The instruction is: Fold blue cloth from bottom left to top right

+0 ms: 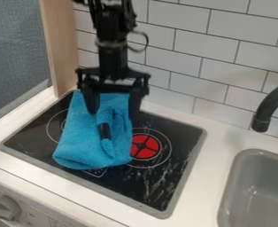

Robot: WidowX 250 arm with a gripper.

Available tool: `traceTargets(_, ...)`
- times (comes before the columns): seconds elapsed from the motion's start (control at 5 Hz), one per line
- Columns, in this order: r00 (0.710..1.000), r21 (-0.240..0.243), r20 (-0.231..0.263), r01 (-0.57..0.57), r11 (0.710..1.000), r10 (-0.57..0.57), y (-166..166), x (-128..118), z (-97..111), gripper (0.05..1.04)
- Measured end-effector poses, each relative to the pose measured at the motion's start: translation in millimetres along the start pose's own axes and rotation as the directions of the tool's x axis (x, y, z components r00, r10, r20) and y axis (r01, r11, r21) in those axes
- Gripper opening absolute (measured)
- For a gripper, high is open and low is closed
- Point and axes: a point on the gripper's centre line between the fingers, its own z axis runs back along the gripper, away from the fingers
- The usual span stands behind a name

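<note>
In the camera view, the crumpled blue cloth point(82, 137) lies on the black, grey-rimmed stovetop point(159, 184), its long axis running from the back edge beside the wall towards the front edge. The black two-finger gripper point(113, 114) hangs over the cloth's far end, so the bottom-left corner lies towards the front edge and slightly left of it. Its fingers are spread wide, with blue fabric visible between them but none pinched; whether either touches it, I cannot tell. Starting the fold probably calls for moving to that near-left corner.
</note>
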Motion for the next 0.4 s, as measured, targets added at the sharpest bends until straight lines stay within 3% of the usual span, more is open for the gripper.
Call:
traceTargets(0.2, 1.000, -0.002, 0.021, 0.021, 1.000, -0.021, 1.0, -1.1, 20.8, 0.999)
traceTargets(0.4, 0.996, 0.048, 0.047, 0.073, 0.996, -0.075, 8.5, -1.5, 44.2, 0.999)
